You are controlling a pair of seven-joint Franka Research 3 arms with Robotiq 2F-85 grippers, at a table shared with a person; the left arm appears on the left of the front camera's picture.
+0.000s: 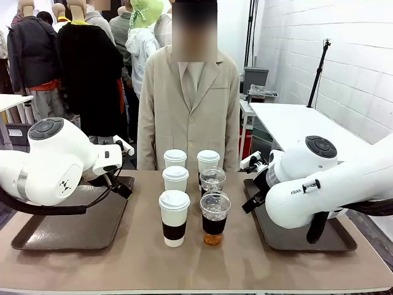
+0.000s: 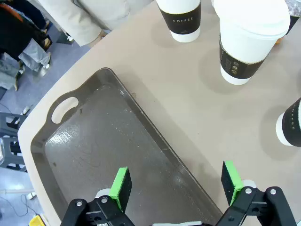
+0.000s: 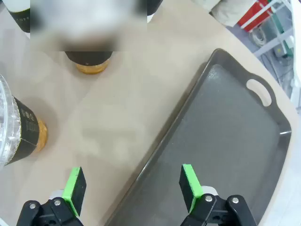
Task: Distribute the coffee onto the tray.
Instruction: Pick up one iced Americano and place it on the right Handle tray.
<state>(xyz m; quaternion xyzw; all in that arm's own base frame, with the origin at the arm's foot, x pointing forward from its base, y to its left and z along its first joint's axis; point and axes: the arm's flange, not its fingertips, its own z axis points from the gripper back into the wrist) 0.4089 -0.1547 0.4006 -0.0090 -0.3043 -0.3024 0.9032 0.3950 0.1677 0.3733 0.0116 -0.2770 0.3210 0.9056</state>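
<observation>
cup sleeve: "COFFEE" | right arm: "FRAN…"

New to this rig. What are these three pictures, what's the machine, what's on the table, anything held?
Two white robot arms share a table with a standing person. The front picture looks across it from between the arms; the other two come from cameras on each wrist. The left gripper and right gripper are both open, holding nothing. In the middle stand four white lidded cups and two clear iced drinks. A dark tray lies on each side, left tray and right tray, nothing on them.
</observation>
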